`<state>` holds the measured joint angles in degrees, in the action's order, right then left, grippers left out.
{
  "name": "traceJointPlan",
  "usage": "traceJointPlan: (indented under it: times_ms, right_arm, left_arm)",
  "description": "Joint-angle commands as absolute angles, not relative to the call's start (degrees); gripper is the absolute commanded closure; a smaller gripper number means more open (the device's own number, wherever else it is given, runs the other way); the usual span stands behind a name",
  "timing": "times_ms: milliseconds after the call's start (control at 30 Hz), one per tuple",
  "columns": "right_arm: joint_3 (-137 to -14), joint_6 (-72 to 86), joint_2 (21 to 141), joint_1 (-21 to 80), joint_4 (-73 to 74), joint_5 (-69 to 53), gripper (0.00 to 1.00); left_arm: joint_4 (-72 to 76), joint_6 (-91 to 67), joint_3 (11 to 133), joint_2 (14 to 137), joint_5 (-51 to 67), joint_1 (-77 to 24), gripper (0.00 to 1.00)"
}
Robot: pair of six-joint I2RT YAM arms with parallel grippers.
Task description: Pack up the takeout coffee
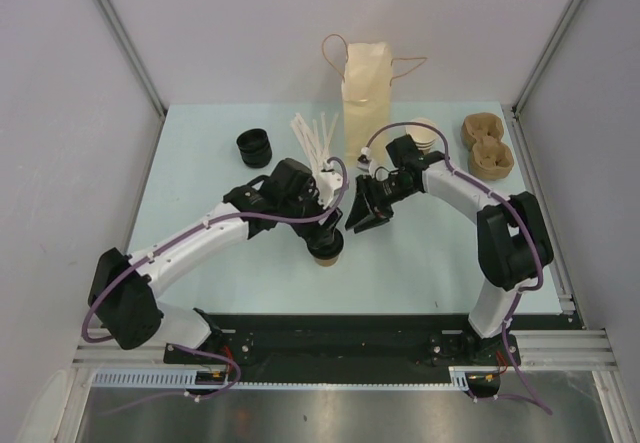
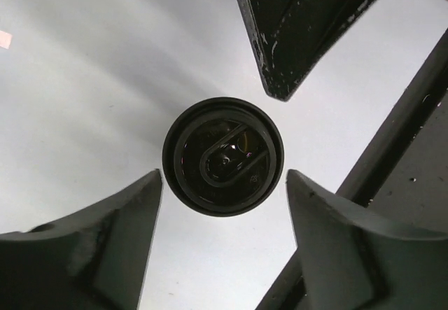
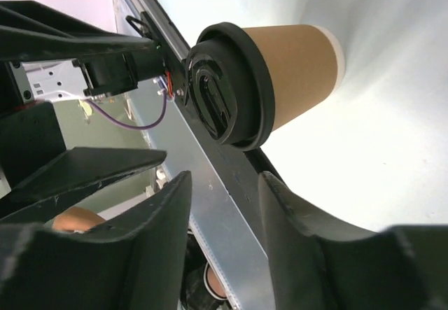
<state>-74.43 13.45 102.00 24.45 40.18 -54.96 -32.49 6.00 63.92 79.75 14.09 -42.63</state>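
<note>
1. The arm bases are seen at the 6 o'clock edge of the table [image 1: 430,278].
2. The takeout coffee [image 1: 327,252] is found upright, just toward 6 o'clock from the table's middle. Its black lid [image 2: 222,157] is seated on it.
3. The left gripper [image 1: 322,233] is held straight over the cup, pointing down. In its wrist view the fingers [image 2: 105,247] are spread wide at 9 and 3 o'clock of the lid. A gap shows on each side, and nothing is gripped.
4. The right gripper [image 1: 360,218] is placed just beside the cup at 1 o'clock. Its fingers [image 3: 150,240] are parted only narrowly and nothing is held. The cup is seen beyond the tips, untouched.
5. A bundle of white sticks [image 1: 315,138] is noted at 12 o'clock of the cup.
6. A stack of black lids [image 1: 254,146] is noted at 10 o'clock, well apart.
7. A tall paper bag [image 1: 365,98] is stood upright at the 12 o'clock edge.
8. Stacked paper cups [image 1: 424,128] are mostly hidden behind the right arm.
9. Brown pulp carriers [image 1: 487,145] are seen in the 2 o'clock corner.
</note>
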Motion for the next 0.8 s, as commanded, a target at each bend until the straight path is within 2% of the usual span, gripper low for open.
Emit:
traceJointPlan:
  times_ms: [0, 33, 67, 100, 167, 767]
  right_arm:
    - [-74.53, 14.15, 98.61, 22.68, 38.50, -56.43, 0.45]
    - [-74.53, 14.24, 98.35, 21.89, 38.50, -56.25, 0.42]
    - [-74.53, 14.15, 97.83, 21.36, 38.41, -56.08, 0.36]
    - [-74.53, 14.15, 97.47, 21.01, 38.32, -55.81, 0.21]
    - [-74.53, 13.89, 97.03, 19.96, 38.50, -55.20, 0.12]
    - [-74.53, 13.09, 97.21, 19.07, 39.81, -54.32, 0.03]
  left_arm:
    - [-34.01, 6.68, 66.09, 77.87, 13.19, -42.98, 0.09]
    - [-34.01, 6.68, 65.83, 78.05, 13.01, -42.98, 0.01]
    - [-34.19, 6.51, 65.74, 78.39, 12.66, -42.98, 0.00]
    - [-34.19, 6.42, 65.74, 78.57, 12.74, -42.98, 0.00]
    - [-34.10, 6.15, 65.74, 79.19, 12.74, -42.98, 0.00]
    - [-30.85, 5.45, 65.39, 85.95, 13.97, -42.98, 0.00]
